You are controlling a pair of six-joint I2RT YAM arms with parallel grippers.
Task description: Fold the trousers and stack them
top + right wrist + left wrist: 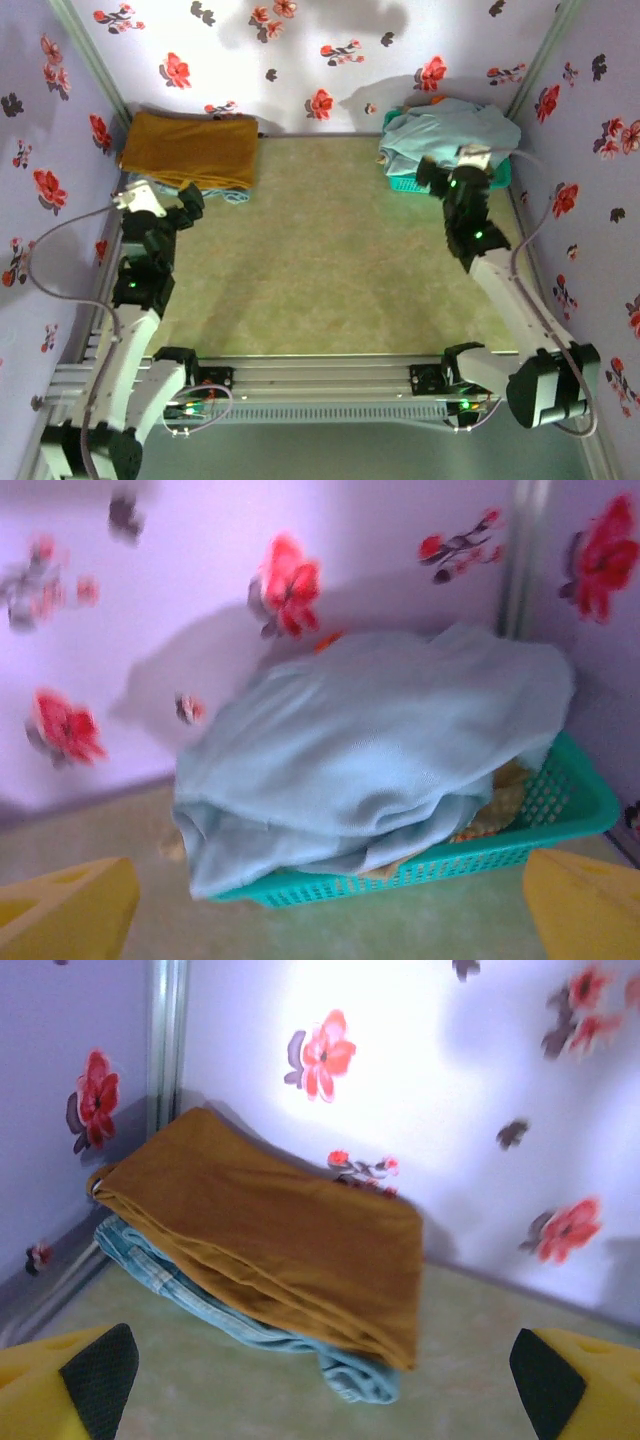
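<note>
The pale blue-grey trousers [445, 128] lie bunched in a heap on top of a teal basket [400, 184] at the back right corner. In the right wrist view the trousers [380, 750] spill over the basket's near rim [560, 825], with a tan cloth peeking out beneath them. My right gripper [442, 176] hovers just in front of the basket; seen from the wrist, the right gripper [325, 910] is open and holds nothing. My left gripper [190, 203] sits at the left side, and from its wrist the left gripper [322, 1380] is open and holds nothing.
A folded mustard-brown cloth [270, 1230] rests on folded blue denim [355, 1372] in the back left corner, just ahead of the left gripper. Flowered walls close in the back and both sides. The green mat [320, 260] stretches between the arms.
</note>
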